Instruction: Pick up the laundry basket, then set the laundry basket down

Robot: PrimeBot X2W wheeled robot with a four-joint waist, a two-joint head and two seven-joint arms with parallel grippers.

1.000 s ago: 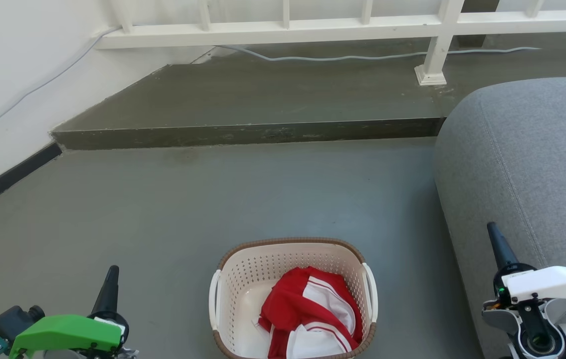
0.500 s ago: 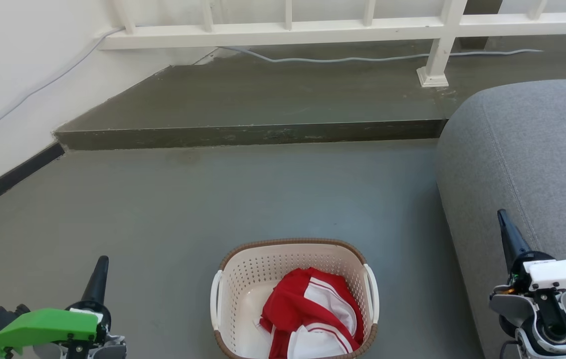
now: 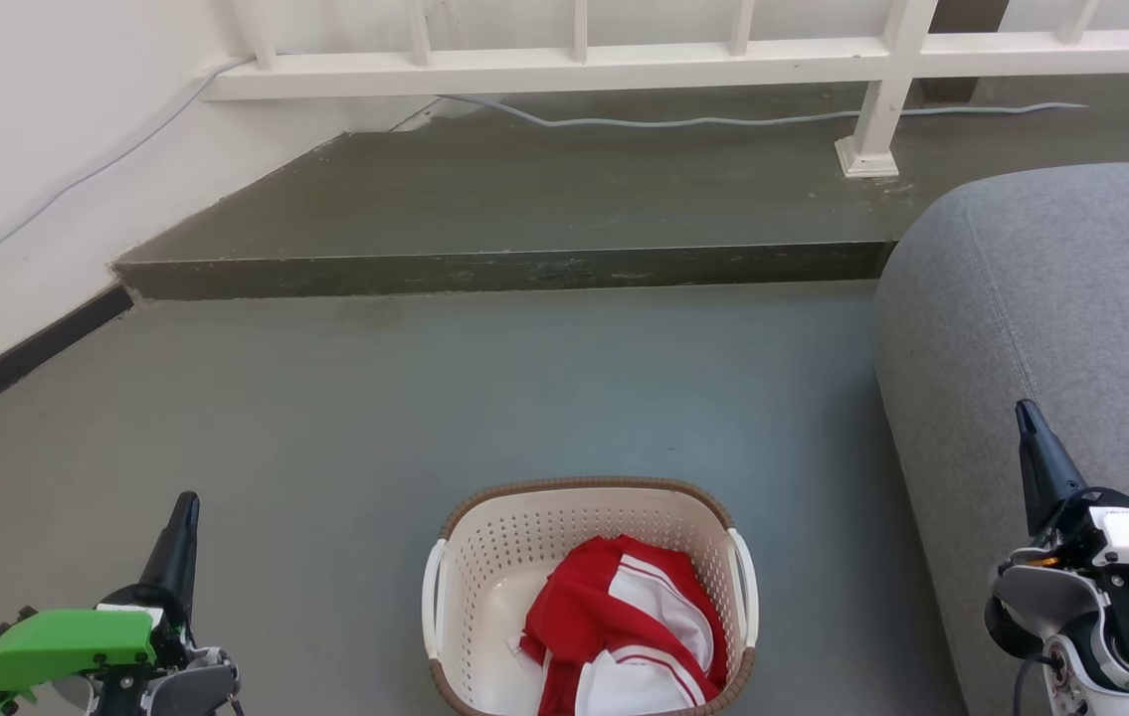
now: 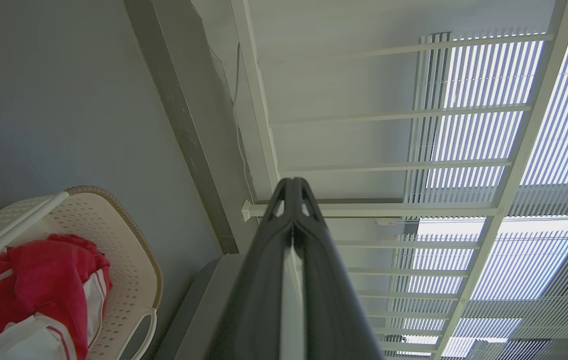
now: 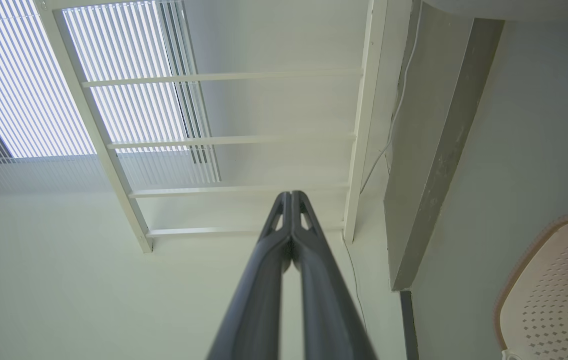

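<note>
The laundry basket (image 3: 484, 542) stands on the grey floor at the bottom middle of the head view, cream and perforated with a brown rim and white side handles. Red and white cloth (image 3: 624, 626) lies inside it. My left gripper (image 3: 188, 497) is well to the basket's left, shut and empty, fingers pointing up. My right gripper (image 3: 1023, 408) is far to the basket's right, over the grey sofa, also shut and empty. The left wrist view has the basket (image 4: 128, 235) at lower left of the shut left gripper (image 4: 293, 181). In the right wrist view the basket's rim (image 5: 524, 250) lies at lower right of the shut right gripper (image 5: 291, 194).
A grey sofa (image 3: 1071, 298) fills the right side. A raised concrete step (image 3: 504, 268) crosses the floor beyond the basket, with a white railing (image 3: 624, 60) and a cable (image 3: 624, 121) on it. A white wall with a dark skirting (image 3: 17, 358) runs along the left.
Both grippers have moved outward, away from the basket: the left one further left and up, the right one further right and up. The basket has stayed put; the camera has tilted slightly.
</note>
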